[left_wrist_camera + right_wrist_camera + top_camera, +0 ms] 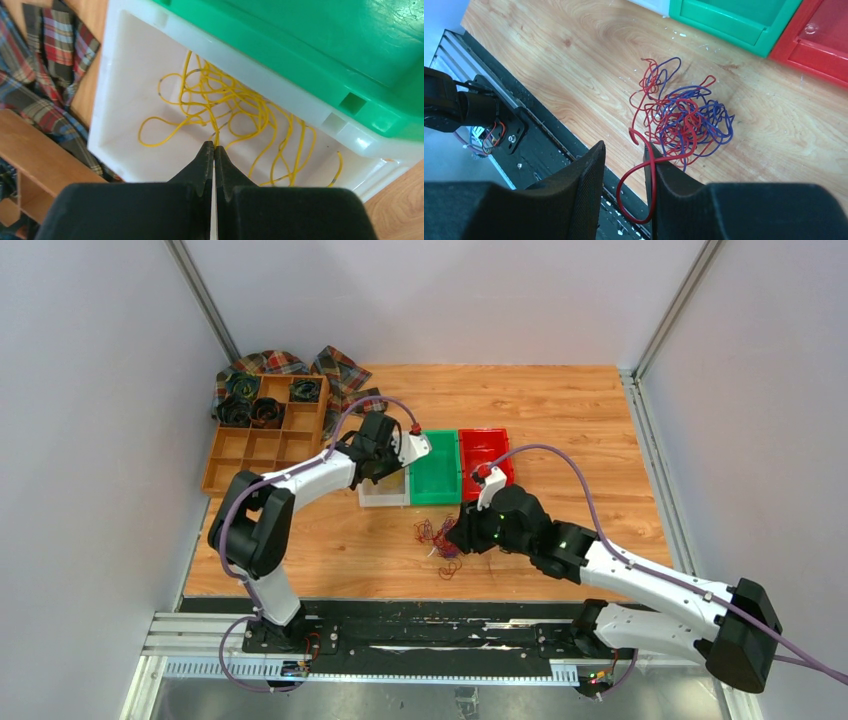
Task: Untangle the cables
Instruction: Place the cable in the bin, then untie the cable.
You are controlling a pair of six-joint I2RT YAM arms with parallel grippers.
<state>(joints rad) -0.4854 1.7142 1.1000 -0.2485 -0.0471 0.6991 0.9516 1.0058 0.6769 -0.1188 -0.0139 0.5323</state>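
Observation:
The cables left on the table are a loose clump of red and purple wires [686, 120], lying near the table's front edge [440, 540]. My right gripper [624, 147] is open just right of the clump, well above the table [462, 537]. One red wire loop [634, 195] hangs between its fingers, against the right finger. Several yellow wires [235, 105] lie in loops in a white bin [105, 100]. My left gripper [214, 146] is over that bin [383, 472], with its tips closed on a yellow wire.
A green bin [435, 475] and a red bin [485, 455] stand in a row right of the white bin [385, 495]. An orange divided tray [262, 435] with black coils sits at the back left on a plaid cloth [290, 365]. A black rail [499, 115] runs along the front edge.

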